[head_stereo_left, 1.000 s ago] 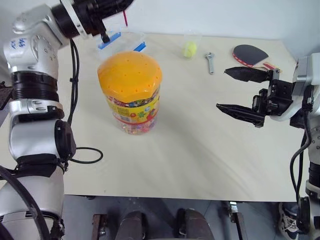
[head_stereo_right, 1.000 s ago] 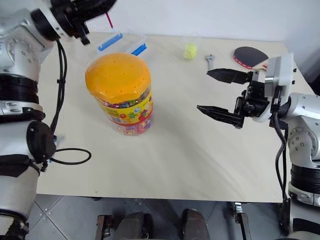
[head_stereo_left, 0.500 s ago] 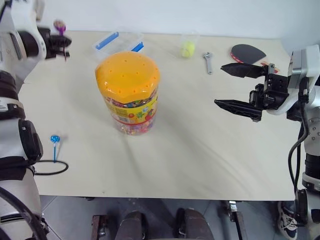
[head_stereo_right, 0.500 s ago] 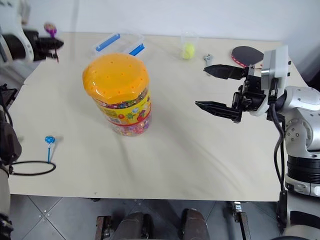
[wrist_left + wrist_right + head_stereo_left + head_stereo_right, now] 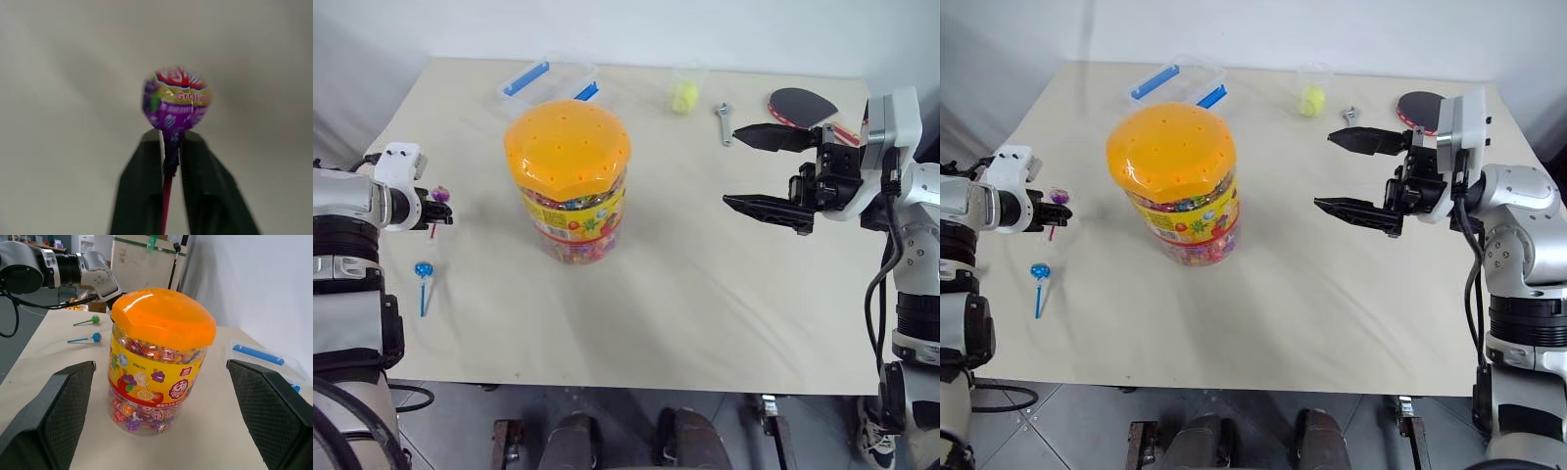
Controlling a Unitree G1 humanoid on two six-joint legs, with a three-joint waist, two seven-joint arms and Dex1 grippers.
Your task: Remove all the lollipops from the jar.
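The jar, clear with a domed orange lid, stands upright left of the table's middle. My left gripper hovers low over the table's left side, shut on the red stick of a purple lollipop, whose head stands above the fingertips. A blue lollipop lies on the table just in front of that gripper. In the right wrist view a green lollipop lies on the table beyond the blue lollipop. My right gripper hangs open to the right of the jar, pointing at it, with nothing between its fingers.
A clear box with blue clips sits behind the jar. A small cup with a yellow ball, a wrench and a table-tennis paddle lie along the far right. The table's left edge is close to my left gripper.
My left gripper has come down and to the left, from above the far side of the jar to low over the table's left side, with the purple lollipop in it. The right gripper stayed put.
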